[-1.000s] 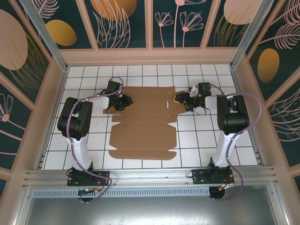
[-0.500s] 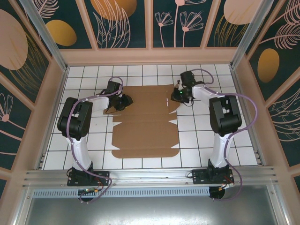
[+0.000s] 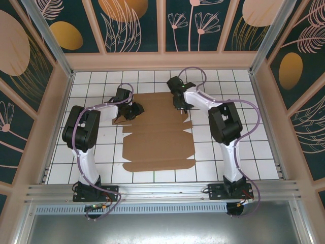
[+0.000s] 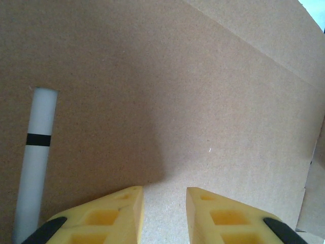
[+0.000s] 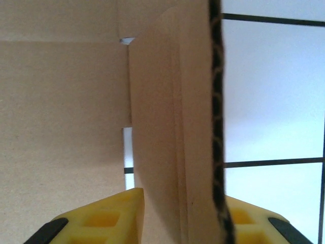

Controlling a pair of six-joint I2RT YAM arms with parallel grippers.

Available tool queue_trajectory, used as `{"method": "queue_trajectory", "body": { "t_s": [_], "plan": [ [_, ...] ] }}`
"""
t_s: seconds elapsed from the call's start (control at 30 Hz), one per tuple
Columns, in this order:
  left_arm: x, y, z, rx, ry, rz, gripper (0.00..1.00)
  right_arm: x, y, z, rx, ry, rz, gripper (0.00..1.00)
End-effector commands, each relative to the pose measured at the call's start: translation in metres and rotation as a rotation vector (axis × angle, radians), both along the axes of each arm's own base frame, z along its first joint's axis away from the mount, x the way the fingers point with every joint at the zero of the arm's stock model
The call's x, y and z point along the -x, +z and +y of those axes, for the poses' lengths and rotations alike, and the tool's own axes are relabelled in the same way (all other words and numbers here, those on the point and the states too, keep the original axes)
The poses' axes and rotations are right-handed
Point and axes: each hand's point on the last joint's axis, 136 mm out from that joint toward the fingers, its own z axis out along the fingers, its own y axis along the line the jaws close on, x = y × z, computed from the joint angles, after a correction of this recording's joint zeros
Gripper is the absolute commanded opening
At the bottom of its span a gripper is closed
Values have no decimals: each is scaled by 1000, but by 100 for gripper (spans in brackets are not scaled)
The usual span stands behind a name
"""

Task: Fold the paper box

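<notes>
Cardboard flap (image 5: 172,127) of the paper box (image 3: 157,142), swung inward, stands between my right gripper's parted fingers, not yet pinched: fold begun; left gripper (image 3: 135,110) narrow, empty.

White-tiled worktop (image 3: 91,152), dark grout lines in a regular grid. Enclosed on three sides by dark teal wall panels (image 3: 137,25), peach floral print, pale frames. Aluminium rail (image 3: 162,189) along near edge; perforated strip (image 3: 162,208) just beside it.

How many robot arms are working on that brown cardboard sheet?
2. The left arm bends over the far-left edge of the paper box. The right arm reaches in to its far-right part, where a flap stands raised. None seems hidden.
</notes>
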Motion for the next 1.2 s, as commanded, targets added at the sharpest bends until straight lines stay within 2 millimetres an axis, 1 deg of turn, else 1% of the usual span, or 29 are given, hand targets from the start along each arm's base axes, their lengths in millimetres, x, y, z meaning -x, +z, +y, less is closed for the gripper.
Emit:
{"method": "queue_trajectory", "body": {
  "t_s": [0.0,0.13,0.23,0.3,0.4,0.5,0.6,0.77,0.87,1.0,1.17],
  "plan": [
    [20,-15,-7,14,-26,80,29,13,-18,8,54,7,38,32],
    [20,-16,-7,13,-25,82,29,10,-10,7,34,7,25,33],
    [20,-14,-7,15,-22,79,29,7,-7,-1,64,5,17,33],
    [20,-14,-7,15,-20,78,29,7,-8,-4,99,8,19,33],
    [20,-13,-7,17,-22,76,29,9,-8,-4,180,28,1,33],
    [20,-14,-7,18,-21,79,29,9,-6,-7,313,42,-35,33],
    [19,-14,-7,19,-19,79,29,10,-8,-4,403,54,-48,35],
    [20,-15,-7,20,-18,82,29,13,-10,14,448,91,-69,38],
    [19,-14,-7,20,-20,79,29,13,-9,21,490,106,-80,41],
    [20,-13,-7,15,-23,78,29,10,-3,18,526,101,-102,42],
    [19,-12,-7,18,-24,74,29,7,5,9,497,95,-123,42]
  ]
}}
